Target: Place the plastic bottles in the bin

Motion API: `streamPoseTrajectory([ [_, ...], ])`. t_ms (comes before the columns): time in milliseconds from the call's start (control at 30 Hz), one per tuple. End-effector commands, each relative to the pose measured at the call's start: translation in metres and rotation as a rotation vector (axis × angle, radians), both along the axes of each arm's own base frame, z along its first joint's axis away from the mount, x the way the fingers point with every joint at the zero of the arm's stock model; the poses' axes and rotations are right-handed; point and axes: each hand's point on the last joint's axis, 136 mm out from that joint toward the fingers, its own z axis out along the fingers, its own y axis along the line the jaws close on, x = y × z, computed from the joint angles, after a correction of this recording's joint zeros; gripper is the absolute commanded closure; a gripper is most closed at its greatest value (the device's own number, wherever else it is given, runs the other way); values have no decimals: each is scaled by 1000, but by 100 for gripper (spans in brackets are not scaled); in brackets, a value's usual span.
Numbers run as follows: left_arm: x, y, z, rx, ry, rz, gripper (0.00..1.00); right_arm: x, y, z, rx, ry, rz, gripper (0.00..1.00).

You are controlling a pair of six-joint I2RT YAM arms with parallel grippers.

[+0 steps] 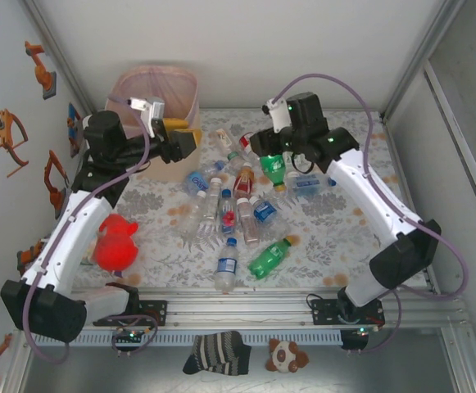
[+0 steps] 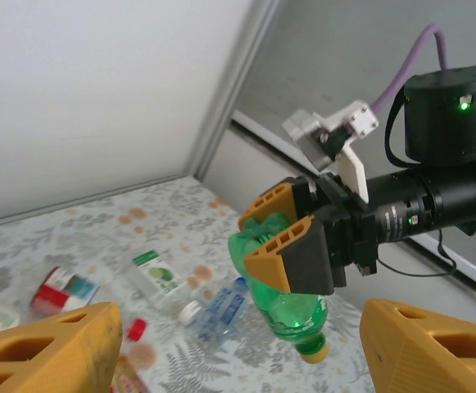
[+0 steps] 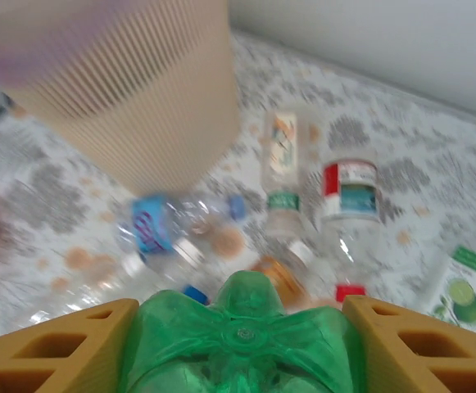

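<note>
Right tool (image 1: 275, 160) is clamped on a green bottle (image 1: 275, 169). From the left wrist camera I see that tool (image 2: 291, 246) gripping the green bottle (image 2: 293, 304) near its base, yellowish cap pointing down, clear of the bench (image 2: 74, 225). The right wrist camera looks straight onto the bottle's (image 3: 242, 344) base, pinched between the two orange fingers (image 3: 57, 352).

Left tool (image 1: 182, 141) sits just in front of the bin (image 1: 143, 82), at its right side. Its jaws stand wide apart with nothing between them.

The bin is at the far left corner of the bench, pink bag folded over the rim. Its ribbed beige wall (image 3: 139, 98) shows blurred in the right wrist view, ahead of the held bottle.

The other bottles (image 1: 225, 209) lie in a loose heap mid-bench. A second green one (image 1: 269, 257) and a blue-labelled one (image 1: 227, 266) lie nearer the arm bases. A red plush toy (image 1: 115, 243) rests beside the left arm.
</note>
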Motion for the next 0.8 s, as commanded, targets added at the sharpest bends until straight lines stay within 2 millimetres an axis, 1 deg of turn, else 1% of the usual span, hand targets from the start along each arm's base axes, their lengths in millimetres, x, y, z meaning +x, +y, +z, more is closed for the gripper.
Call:
streamPoseTrajectory([
  [0, -16, -19, 23, -68, -82, -132, 23, -15, 14, 66, 205, -112, 76, 50],
  [33, -19, -24, 24, -70, -88, -154, 23, -19, 15, 77, 234, -136, 86, 50],
  [133, -27, -38, 29, -80, -109, -220, 23, -29, 16, 103, 301, -192, 118, 50],
  [367, -42, -75, 34, -103, -130, -349, 21, -55, 21, 154, 484, -290, 215, 50],
  [433, -48, -86, 36, -110, -129, -392, 21, -61, 23, 163, 528, -299, 246, 50],
  [533, -57, -100, 38, -118, -135, -451, 20, -70, 27, 172, 577, -299, 291, 50],
  [767, -77, -119, 43, -144, -142, -572, 19, -92, 37, 183, 633, -299, 410, 50],
])
